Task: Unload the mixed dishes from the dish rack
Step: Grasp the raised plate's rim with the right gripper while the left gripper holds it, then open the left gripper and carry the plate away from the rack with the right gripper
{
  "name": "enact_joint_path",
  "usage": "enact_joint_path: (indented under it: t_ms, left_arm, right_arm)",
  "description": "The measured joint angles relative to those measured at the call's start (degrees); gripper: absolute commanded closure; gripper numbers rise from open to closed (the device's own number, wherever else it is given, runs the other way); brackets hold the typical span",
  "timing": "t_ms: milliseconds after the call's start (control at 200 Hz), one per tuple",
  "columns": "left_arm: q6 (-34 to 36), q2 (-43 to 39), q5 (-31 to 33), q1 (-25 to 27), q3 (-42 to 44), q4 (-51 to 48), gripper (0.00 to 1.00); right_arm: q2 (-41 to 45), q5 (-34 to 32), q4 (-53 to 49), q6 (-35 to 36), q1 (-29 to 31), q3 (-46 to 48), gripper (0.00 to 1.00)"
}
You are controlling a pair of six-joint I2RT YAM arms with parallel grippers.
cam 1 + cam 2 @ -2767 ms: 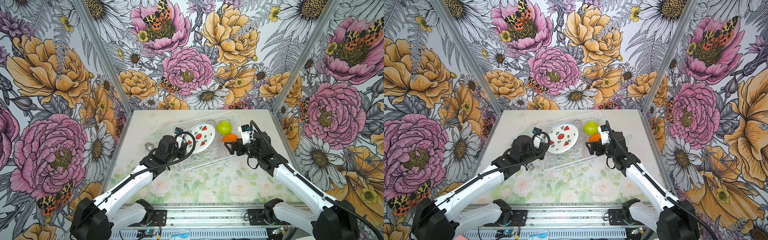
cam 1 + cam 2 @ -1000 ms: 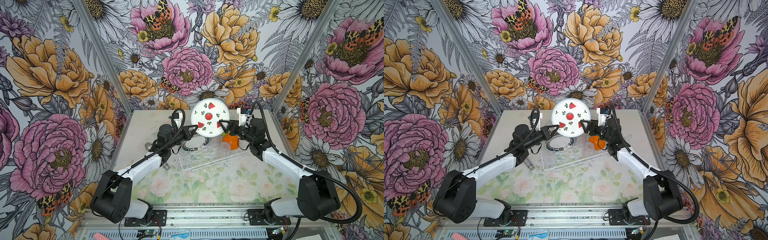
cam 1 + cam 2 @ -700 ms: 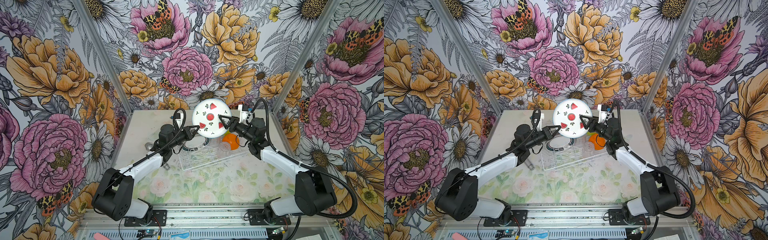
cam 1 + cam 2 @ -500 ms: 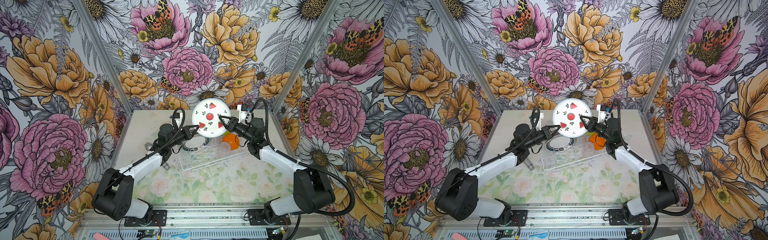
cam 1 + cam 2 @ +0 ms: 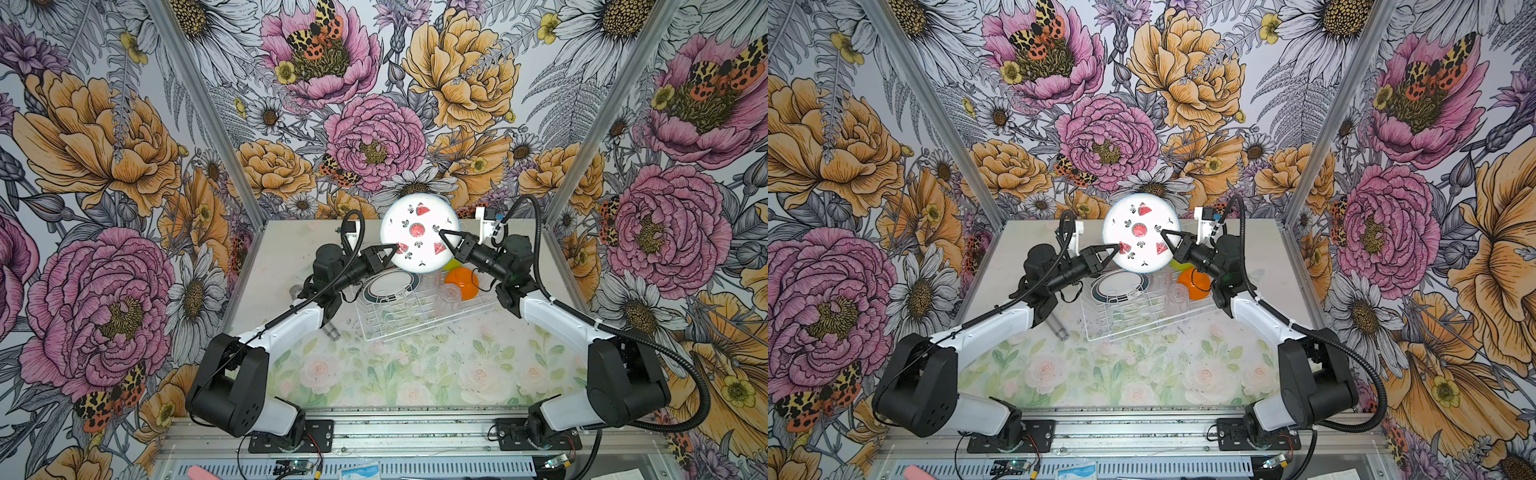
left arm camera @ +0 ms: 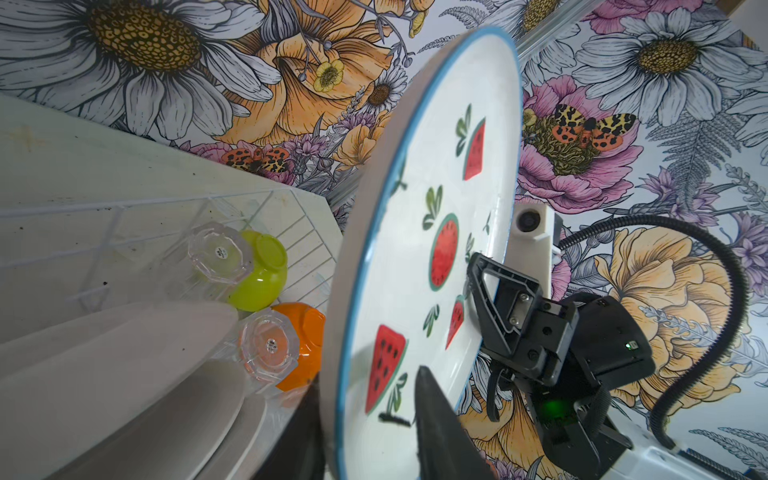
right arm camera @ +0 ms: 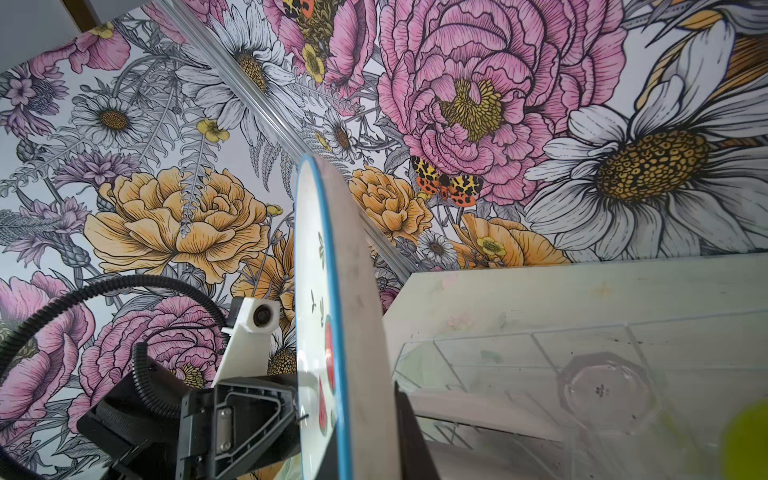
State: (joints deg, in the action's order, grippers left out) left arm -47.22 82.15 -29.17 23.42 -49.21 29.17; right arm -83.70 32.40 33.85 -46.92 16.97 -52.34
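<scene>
The right gripper (image 5: 441, 232) is pinched onto the rim of the watermelon plate (image 5: 417, 216), which hangs in the air at upper centre in both top views, above the dish rack (image 5: 399, 324). The left gripper (image 5: 395, 248) straddles the opposite rim; whether it presses, I cannot tell. Below, the pale table (image 5: 374, 374) shows faded roses. Loud peony-and-daisy walls (image 5: 374, 137) close in on three sides.

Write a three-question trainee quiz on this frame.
1. True or false: the round white watermelon-print plate rests in the white wire dish rack.
2. Which lies outside the rack? A lime-green bowl; B grey metal cylinder; C clear tumbler.
3. Which gripper clamps the plate's rim on the orange plastic bowl side?
Key: 1 false, it is held in the air above the rack; 2 B; 3 right gripper.
</scene>
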Motion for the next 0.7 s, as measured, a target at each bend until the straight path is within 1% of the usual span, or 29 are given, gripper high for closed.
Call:
enact_joint_path:
  t_ms: [125,380,585,701]
  left_arm:
    - [1.38,-0.42,0.44,0.09,-0.44,0.33,0.01]
    - [5.4,-4.0,3.76,0.09,-0.42,-3.69,0.01]
    - [8.79,-9.22,6.97,0.09,0.39,-5.44,0.01]
    - [11.02,-11.56,8.7,0.37,1.14,-7.06,0.01]
  right_arm:
    - [0.0,-0.76,-3.26,0.33,0.09,0.55,1.0]
    - [0.33,-1.51,-4.31,0.24,-0.85,0.61,1.0]
    - [0.76,-4.52,-7.13,-0.24,-6.54,1.81,1.0]
    - [2.51,-6.95,-9.31,-0.09,-10.36,3.8,1.0]
